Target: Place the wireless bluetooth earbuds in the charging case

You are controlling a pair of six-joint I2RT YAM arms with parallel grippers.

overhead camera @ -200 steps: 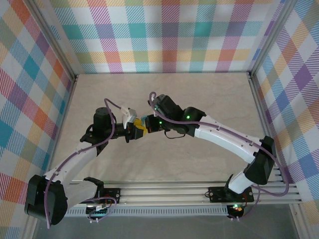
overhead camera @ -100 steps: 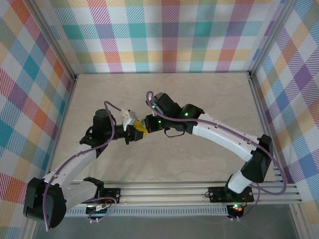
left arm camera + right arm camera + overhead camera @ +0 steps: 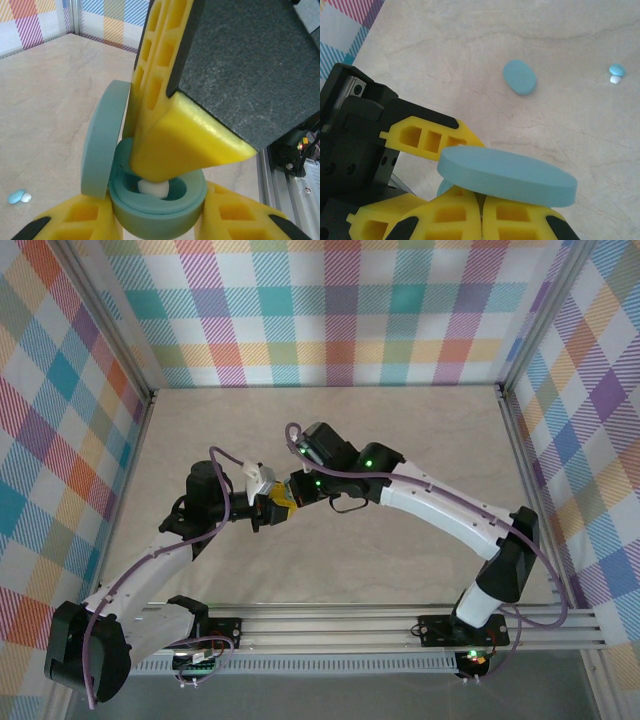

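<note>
**Surface.** The bench (image 3: 400,440) is a pale, marbled beige slab. Plaid cloth walls (image 3: 340,310) close it in on three sides, and an aluminium rail (image 3: 330,625) runs along the near edge. Reference item: the charging case (image 3: 157,202), teal and open, held over mid-bench and well apart from every wall.

**Clearance.** Bare bench lies all round the charging case. A loose earbud (image 3: 19,196), pale blue with a white end, lies on the bench well apart from the case, to its left in the left wrist view. A second case (image 3: 519,77), closed, lies flat on the bench beyond the charging case in the right wrist view.

**Pose.** The left arm (image 3: 150,570) extends to the case from its left. The left jaws grip the case base from both sides, with the lid (image 3: 102,145) hinged up nearly upright. The right arm (image 3: 440,505) arches to the case from its right. The right jaws are closed, tips together, pointing down into the case well. A white earbud (image 3: 152,189) sits in that well directly under their tip; whether it is pinched cannot be told.
</note>
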